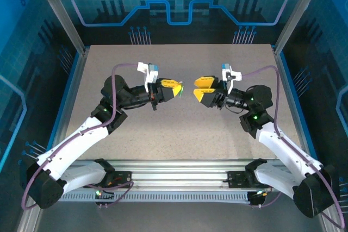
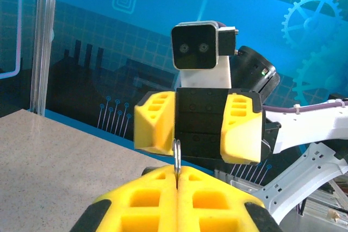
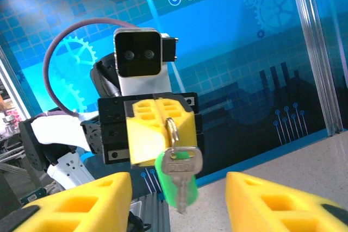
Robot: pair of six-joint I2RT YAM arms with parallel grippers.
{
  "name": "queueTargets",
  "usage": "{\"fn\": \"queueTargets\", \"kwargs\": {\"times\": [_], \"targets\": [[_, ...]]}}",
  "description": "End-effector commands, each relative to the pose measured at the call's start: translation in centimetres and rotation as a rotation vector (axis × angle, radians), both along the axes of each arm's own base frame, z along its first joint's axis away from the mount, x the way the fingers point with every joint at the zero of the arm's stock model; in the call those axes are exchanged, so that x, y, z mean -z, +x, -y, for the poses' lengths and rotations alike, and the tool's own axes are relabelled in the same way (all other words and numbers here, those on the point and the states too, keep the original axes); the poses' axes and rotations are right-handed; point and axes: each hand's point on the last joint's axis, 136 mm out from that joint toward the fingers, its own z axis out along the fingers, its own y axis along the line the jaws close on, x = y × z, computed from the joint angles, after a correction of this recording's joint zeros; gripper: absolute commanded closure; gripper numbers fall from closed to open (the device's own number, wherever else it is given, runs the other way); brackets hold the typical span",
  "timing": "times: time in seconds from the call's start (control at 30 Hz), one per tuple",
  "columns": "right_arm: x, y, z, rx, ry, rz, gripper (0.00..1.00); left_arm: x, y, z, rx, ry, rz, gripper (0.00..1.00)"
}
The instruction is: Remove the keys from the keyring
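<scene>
Nearest the right wrist camera, the right gripper (image 3: 179, 199) holds its jaws apart, empty, aimed at the keys (image 3: 182, 168) dangling just beyond; farther off, the left gripper (image 3: 160, 129) clamps the keyring (image 3: 172, 130) tight, presenting them mid-air for a pull, I judge.

1. The left arm (image 1: 76, 139) is reaching forward and inward from its base, with its elbow bent and its wrist lying roughly level.
2. The left gripper (image 1: 178, 88) is pressing its yellow fingers (image 2: 147, 205) flat together and pinching the keyring (image 2: 176, 156) at their tips.
3. The right arm (image 1: 285, 153) is bending inward the same way, its wrist pointing toward the left claw.
4. The right gripper (image 1: 196, 89) is holding its fingers (image 3: 81, 202) apart, with a clear gap showing between them.
5. The two claws are facing each other tip to tip, near but apart. The left claw's tips are lining up with the gap in the right claw.
</scene>
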Motion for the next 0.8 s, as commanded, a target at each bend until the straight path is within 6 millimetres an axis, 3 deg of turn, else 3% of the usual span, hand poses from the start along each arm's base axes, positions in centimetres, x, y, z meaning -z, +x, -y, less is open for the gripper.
{"fn": "queueTargets", "kwargs": {"times": [0.0,0.17,0.57,0.77], "targets": [[-0.4,-0.9,0.1,-0.03,-0.011,0.034,0.54,-0.1,-0.4,0.3,0.023,0.006,0.035,1.0],[-0.3,-1.8,-1.8,-0.126,-0.036,0.036,0.48,-0.3,-0.7,0.4,0.044,-0.001,0.042,1.0],[-0.6,-2.3,-3.4,-0.209,-0.015,0.045,0.49,-0.7,-1.8,0.8,0.121,-0.014,0.036,1.0],[-0.4,-2.4,-3.9,-0.207,-0.027,0.044,0.59,-0.7,-1.8,0.8,0.118,-0.018,0.036,1.0]]}}
